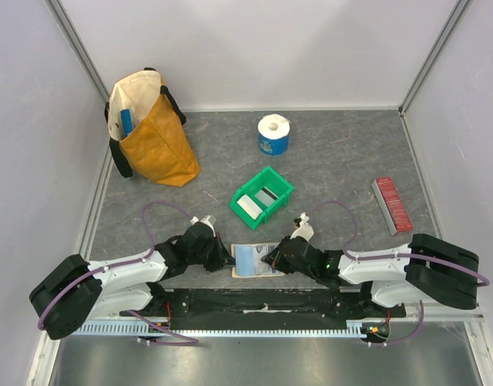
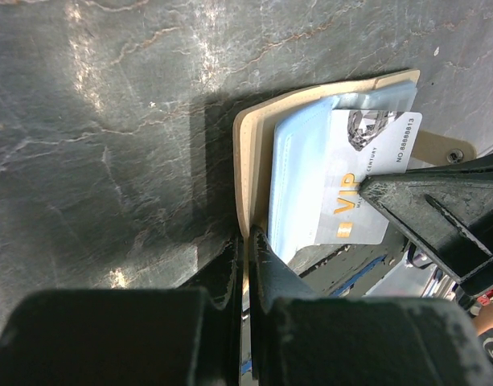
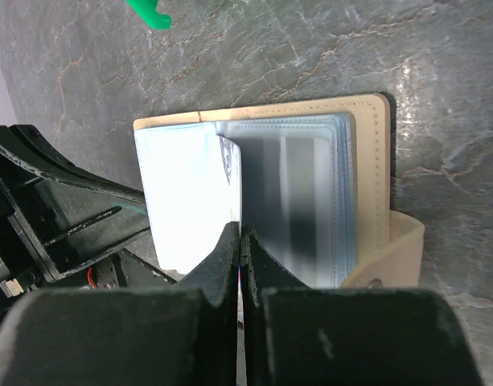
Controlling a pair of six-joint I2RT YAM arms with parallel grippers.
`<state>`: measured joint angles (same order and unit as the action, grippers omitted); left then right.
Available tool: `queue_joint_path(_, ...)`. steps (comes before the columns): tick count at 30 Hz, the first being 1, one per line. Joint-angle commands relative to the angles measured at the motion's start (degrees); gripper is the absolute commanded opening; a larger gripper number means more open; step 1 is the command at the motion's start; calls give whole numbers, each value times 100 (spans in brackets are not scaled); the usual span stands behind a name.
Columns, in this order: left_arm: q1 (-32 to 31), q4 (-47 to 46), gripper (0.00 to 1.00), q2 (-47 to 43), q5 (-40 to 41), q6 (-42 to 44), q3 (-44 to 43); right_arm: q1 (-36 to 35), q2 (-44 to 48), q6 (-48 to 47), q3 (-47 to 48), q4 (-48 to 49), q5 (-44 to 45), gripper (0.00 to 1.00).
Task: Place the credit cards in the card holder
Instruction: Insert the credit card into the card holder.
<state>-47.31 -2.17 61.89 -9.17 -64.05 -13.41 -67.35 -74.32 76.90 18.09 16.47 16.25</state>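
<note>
My left pincer [image 2: 248, 249]: clamped on the tan edge of the card holder [image 2: 248, 161]. My right pincer [image 3: 240, 245]: fingers pressed together on a silver VIP card [image 2: 367, 181] that lies on the holder's clear pockets. The card holder lies open flat on the grey surface [image 1: 334, 161], between the two arms at their tips. Beyond it I see a green bin [image 1: 276, 207] holding a white card [image 1: 248, 206] and a dark card [image 1: 268, 195]. Further out: paper roll [image 1: 273, 134], yellow bag [image 1: 154, 141], red strip [image 1: 392, 205].
</note>
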Motion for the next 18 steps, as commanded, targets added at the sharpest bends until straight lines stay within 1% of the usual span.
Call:
queue_joint_path(1,11,-99,2,87,117,-90,-13,-41,-336,-131,133,-285,-262,0)
queue_joint_path(13,20,-108,2,52,117,-108,5,-24,-802,-395,397,23,-658,0)
queue_joint_path(18,3,-82,2,60,99,-99,-4,-24,-996,-501,617,-179,-720,0)
